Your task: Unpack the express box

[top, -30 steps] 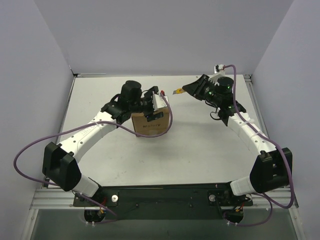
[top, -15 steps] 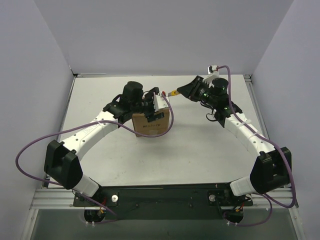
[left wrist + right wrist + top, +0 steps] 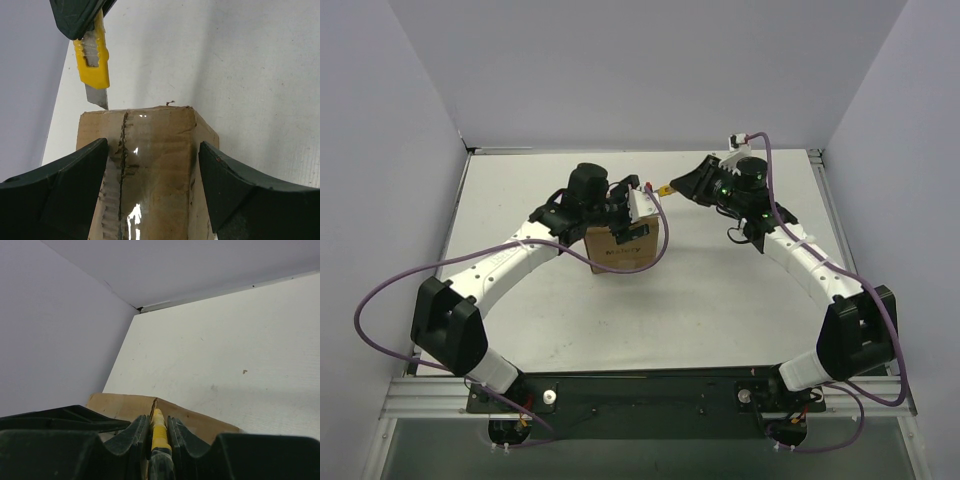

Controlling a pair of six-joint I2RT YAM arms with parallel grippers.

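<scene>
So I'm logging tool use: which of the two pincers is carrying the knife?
The right pincer: it is clamped on the yellow utility knife, blade at the express box edge. The left pincer only straddles the box.

White table (image 3: 720,290), pale lavender walls (image 3: 650,70)

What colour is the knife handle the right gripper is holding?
Yellow. The knife shows best in the left wrist view, its grey blade just above the box.
</scene>
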